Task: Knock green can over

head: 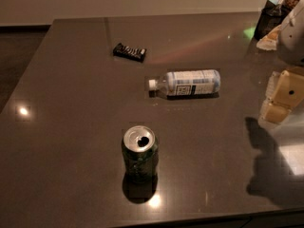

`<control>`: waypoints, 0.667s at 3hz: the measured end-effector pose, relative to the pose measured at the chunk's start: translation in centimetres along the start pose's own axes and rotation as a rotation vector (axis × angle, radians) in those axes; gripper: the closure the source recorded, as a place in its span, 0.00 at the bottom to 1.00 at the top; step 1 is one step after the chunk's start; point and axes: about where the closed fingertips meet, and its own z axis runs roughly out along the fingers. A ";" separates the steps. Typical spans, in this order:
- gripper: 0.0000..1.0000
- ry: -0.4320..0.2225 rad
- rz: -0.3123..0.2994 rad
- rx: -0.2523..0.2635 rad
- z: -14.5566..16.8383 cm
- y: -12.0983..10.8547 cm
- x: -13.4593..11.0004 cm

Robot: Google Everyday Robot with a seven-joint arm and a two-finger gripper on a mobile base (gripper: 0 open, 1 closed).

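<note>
Standing upright: green can (139, 154), near table (71, 80) front.
Well apart at the right edge: gripper (281, 99); open or closed cannot be told.

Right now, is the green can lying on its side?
No, the green can stands upright; the end effector is at the right edge.

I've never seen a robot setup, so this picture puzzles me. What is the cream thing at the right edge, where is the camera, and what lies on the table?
One camera looks down on a dark table; where it is mounted is not known. The cream part at the right edge is the robot's gripper, its grasping tool. It is apart from every object, with nothing seen in it. A green can stands upright near the front. Behind it a clear bottle lies on its side, and farther back is a small dark packet.
</note>
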 end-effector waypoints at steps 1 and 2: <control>0.00 0.000 0.000 0.000 0.0 0.0 0.0; 0.00 -0.035 -0.007 -0.021 -0.3 0.2 -0.6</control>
